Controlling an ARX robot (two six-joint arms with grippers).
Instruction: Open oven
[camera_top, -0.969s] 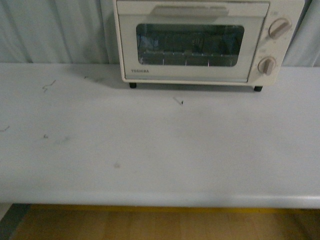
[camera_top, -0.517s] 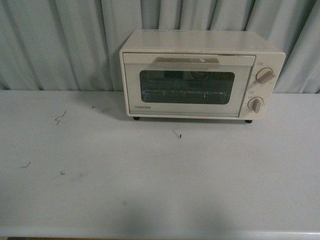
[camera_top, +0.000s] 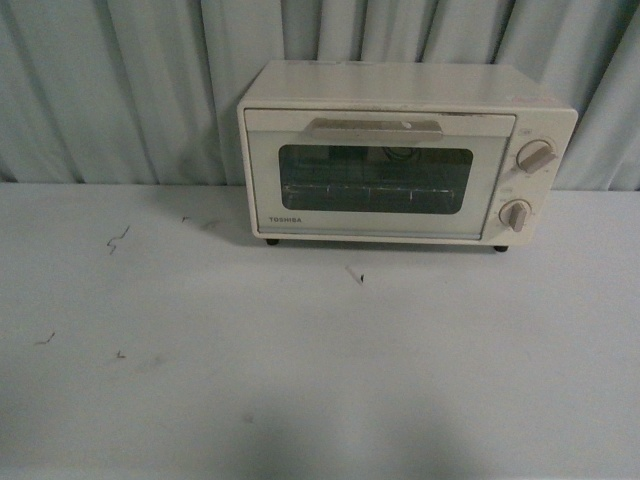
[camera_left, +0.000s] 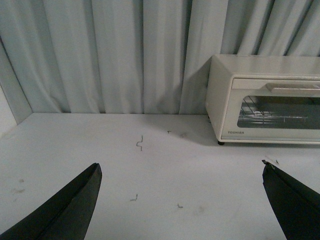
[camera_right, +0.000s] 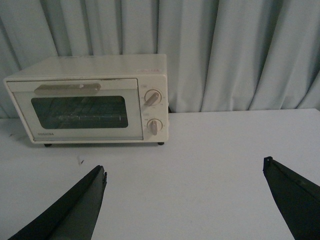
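Oven (camera_top: 400, 88) crosswise, door (camera_top: 375, 180) facing robot

Smooth oven (camera_top: 405, 152), perhaps painted metal, glossy glass door (camera_top: 375, 178), matt scuffed table (camera_top: 320, 350), soft cloth curtain (camera_top: 120, 90)

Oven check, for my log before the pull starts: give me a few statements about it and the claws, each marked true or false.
1. The oven is shut. True.
2. Its handle sits at the bottom edge of the door. False: it runs along the top edge.
3. A rack shows through the door. True.
4. The left claw grips the handle. False: it is open and away from the oven, as is the right claw.
5. In the front view, both knobs sit right of the door. True.
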